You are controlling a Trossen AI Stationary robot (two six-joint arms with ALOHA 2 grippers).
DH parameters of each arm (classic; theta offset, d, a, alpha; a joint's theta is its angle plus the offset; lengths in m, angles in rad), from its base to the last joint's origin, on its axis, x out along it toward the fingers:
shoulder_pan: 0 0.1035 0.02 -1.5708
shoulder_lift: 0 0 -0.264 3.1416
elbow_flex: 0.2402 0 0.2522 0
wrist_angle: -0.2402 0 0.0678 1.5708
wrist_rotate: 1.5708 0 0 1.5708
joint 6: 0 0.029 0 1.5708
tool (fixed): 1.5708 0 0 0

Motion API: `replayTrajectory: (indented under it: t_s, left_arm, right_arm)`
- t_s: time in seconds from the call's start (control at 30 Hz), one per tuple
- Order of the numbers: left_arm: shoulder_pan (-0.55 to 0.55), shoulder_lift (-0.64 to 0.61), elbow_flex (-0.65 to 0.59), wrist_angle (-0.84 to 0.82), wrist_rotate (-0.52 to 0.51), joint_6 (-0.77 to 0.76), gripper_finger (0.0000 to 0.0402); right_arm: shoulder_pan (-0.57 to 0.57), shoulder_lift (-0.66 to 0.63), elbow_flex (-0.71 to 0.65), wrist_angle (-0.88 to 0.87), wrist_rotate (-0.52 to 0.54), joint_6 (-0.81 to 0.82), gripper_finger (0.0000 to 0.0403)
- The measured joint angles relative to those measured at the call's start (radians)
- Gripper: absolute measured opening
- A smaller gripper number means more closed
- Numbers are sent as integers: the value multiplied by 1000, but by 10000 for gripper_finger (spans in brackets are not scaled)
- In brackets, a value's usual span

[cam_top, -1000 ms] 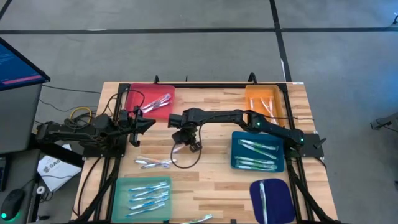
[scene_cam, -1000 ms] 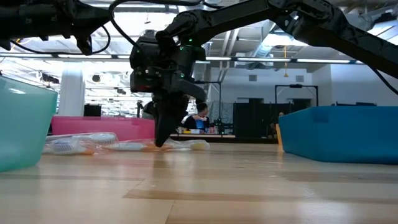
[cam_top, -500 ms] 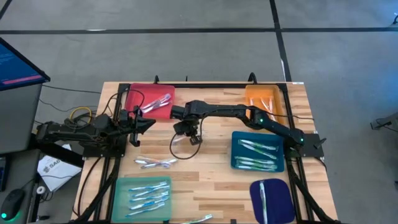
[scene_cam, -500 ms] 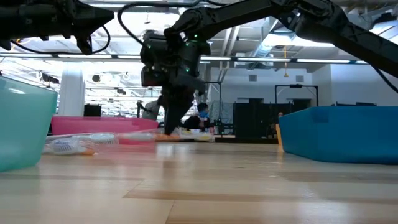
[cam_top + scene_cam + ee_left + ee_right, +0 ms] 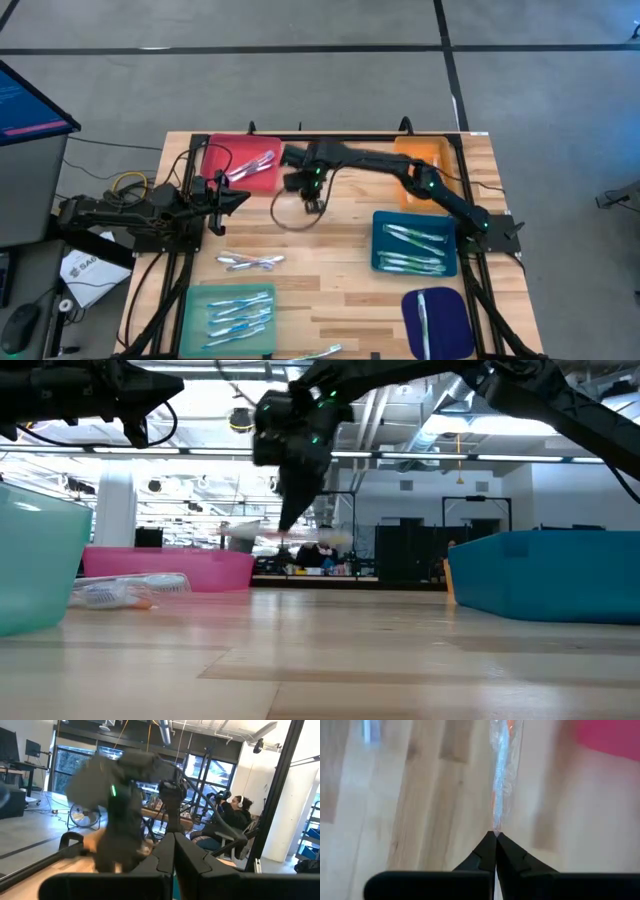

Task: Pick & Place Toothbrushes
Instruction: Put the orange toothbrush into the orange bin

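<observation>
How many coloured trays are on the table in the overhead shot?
5: a red tray at back left, an orange tray at back right, a blue tray mid right, a teal tray front left, a dark blue tray front right.

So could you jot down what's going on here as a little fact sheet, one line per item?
Right tool: shut on a wrapped toothbrush, held in the air above the table, near the pink tray
Left tool: waiting at the table's left side, fingers together, holding nothing
Loose toothbrushes: lying on the wood between the pink tray and the teal tray
Other trays: orange, blue and purple, all holding toothbrushes
Background: a seated person in the room behind
</observation>
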Motion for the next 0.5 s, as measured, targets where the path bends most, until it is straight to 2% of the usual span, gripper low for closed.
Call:
replayTrajectory:
  t_s: [0.17,0.3,0.5]
  left_arm:
    - [0,0,0,-5,6,-5,1]
    - [-1,0,0,-7,16,-16,1]
    - [-1,0,0,-9,32,-18,1]
  right_arm:
    - [-104,-99,1,-30,4,126,0]
    - [-190,-205,-37,-48,61,216,0]
    - [-266,-442,-269,-1,185,348,0]
